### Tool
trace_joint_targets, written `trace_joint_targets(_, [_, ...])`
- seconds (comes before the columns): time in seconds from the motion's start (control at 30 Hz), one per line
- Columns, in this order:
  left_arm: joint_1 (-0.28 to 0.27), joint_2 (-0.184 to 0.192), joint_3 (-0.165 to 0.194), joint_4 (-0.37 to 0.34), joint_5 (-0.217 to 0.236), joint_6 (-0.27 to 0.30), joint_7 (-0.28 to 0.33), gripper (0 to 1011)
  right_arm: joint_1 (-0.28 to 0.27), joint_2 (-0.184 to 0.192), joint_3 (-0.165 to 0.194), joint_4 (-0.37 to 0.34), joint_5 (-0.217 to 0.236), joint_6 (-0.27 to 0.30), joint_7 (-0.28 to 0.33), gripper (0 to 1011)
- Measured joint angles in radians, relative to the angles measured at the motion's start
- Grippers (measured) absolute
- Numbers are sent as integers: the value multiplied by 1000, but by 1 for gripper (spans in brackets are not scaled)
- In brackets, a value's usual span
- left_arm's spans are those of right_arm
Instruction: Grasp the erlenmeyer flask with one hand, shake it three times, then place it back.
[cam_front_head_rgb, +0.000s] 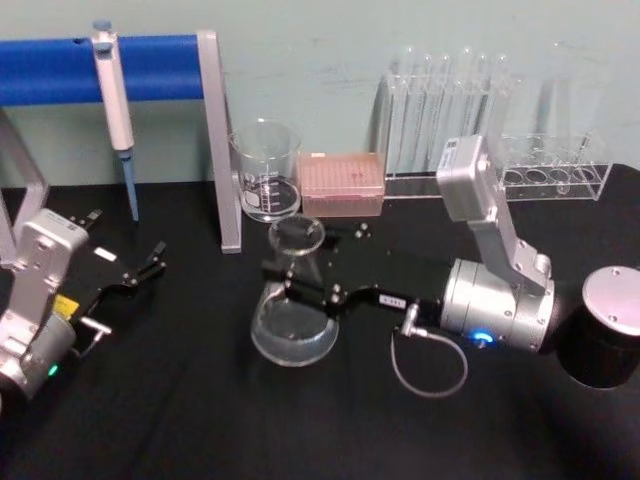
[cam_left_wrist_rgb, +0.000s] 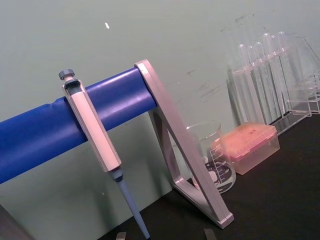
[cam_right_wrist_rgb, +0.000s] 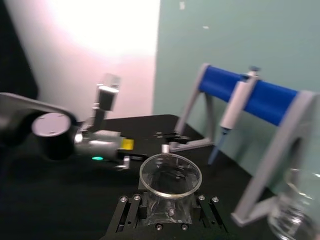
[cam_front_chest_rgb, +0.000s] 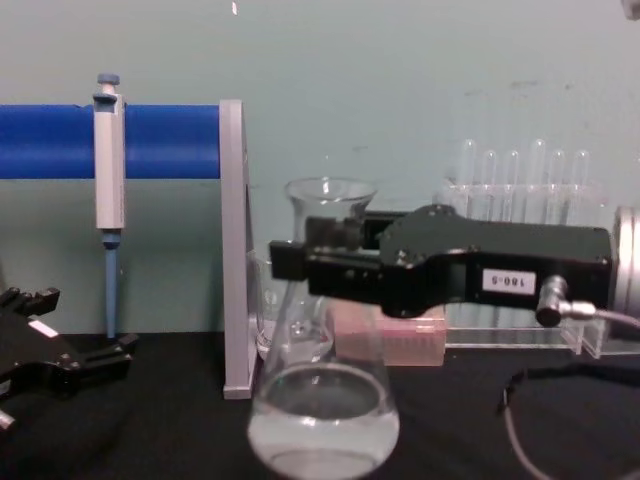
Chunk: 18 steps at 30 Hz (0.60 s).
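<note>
Black cloth covered the counter, and a pale green wall closed it off behind. At the left edge the left gripper sat parked, jaws spread and holding nothing. Along the back edge stood a blue-barred stand with a pipette hanging from it, then a glass beaker, a pink tip box and a clear test tube rack. Mid-counter was the erlenmeyer flask, with clear liquid in its base. The right gripper pinched its neck, jaws closed on the glass. Whether the base touched the cloth, I couldn't tell. A black joint of the right arm with a silver cap stood by the right edge.
</note>
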Motion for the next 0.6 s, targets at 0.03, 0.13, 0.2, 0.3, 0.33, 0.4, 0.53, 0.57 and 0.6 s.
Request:
trace_joint_targets(0.03, [0, 0, 0, 0, 0, 0, 0, 1001, 0, -2, 3, 2, -2, 0, -8, 457])
trace_joint_targets(0.13, [0, 0, 0, 0, 0, 0, 0, 1001, -5, -12, 19, 9, -18, 0, -56, 457])
trace_joint_targets(0.2, [0, 0, 0, 0, 0, 0, 0, 1001, -8, -21, 35, 15, -32, 5, -95, 457])
trace_joint_targets(0.3, [0, 0, 0, 0, 0, 0, 0, 1001, -13, -33, 56, 25, -51, 10, -138, 457])
trace_joint_targets(0.33, [0, 0, 0, 0, 0, 0, 0, 1001, -14, -38, 66, 31, -59, 13, -157, 457])
trace_joint_targets(0.4, [0, 0, 0, 0, 0, 0, 0, 1001, -16, -43, 76, 36, -68, 14, -175, 457])
trace_joint_targets(0.53, [0, 0, 0, 0, 0, 0, 0, 1001, -19, -53, 101, 48, -86, 19, -212, 457])
trace_joint_targets(0.57, [0, 0, 0, 0, 0, 0, 0, 1001, -20, -55, 106, 50, -89, 21, -219, 457])
trace_joint_targets(0.6, [0, 0, 0, 0, 0, 0, 0, 1001, -22, -59, 115, 53, -96, 23, -233, 457])
